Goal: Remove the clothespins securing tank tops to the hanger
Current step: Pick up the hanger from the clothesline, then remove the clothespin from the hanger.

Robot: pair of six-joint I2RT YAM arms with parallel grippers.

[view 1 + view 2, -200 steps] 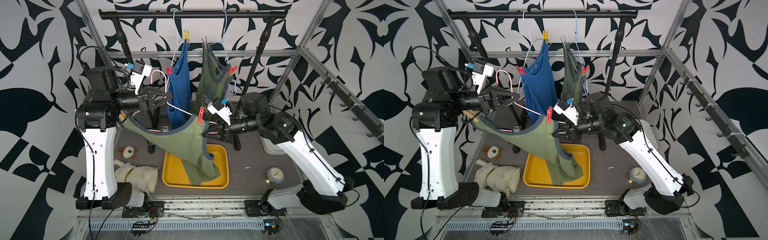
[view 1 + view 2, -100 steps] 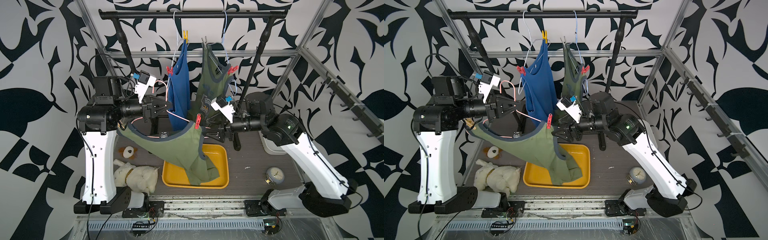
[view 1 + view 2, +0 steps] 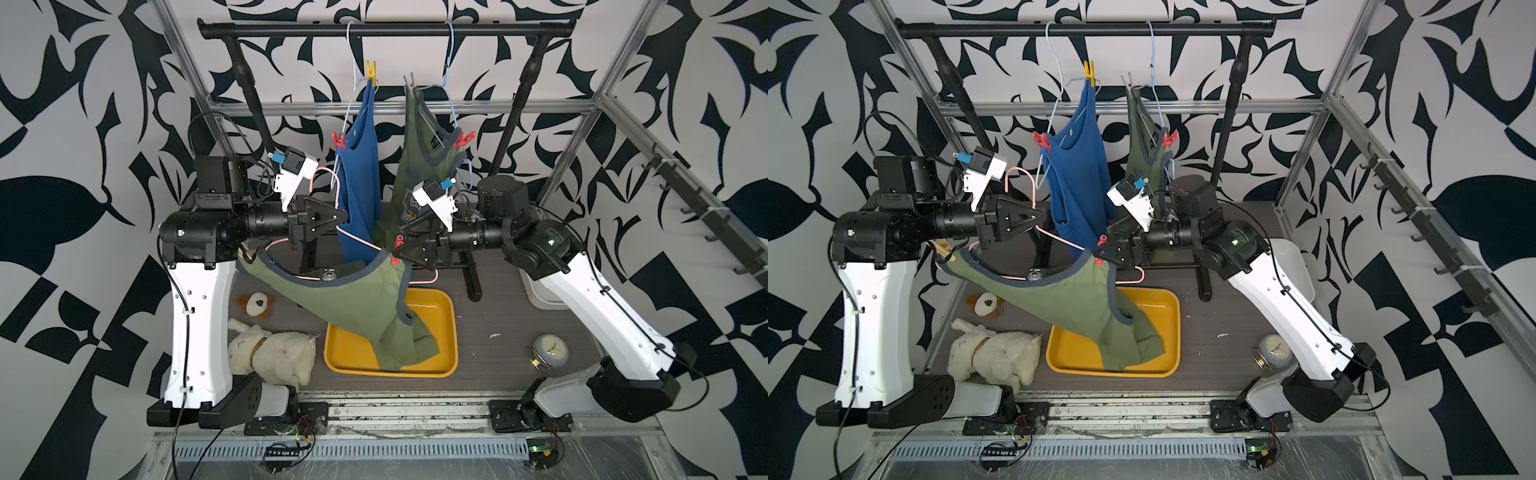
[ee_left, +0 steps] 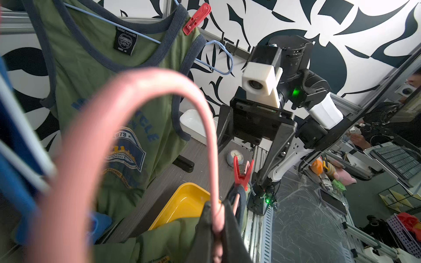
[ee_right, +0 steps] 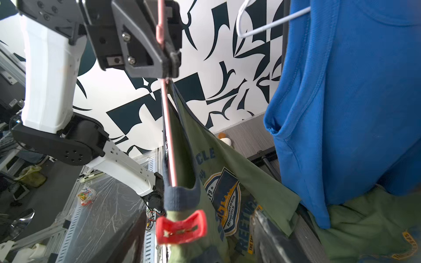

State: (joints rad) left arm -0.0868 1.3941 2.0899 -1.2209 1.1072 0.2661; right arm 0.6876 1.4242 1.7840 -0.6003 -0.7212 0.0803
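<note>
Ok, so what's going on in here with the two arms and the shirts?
The left gripper is shut on a pink hanger, held off the rail. An olive tank top is pegged to it, hem drooping into the yellow tray. The right gripper is open, jaws either side of the red clothespin on that top's strap, which is not yet off. A blue tank top and a printed green top hang on the rail, pegged too.
</note>
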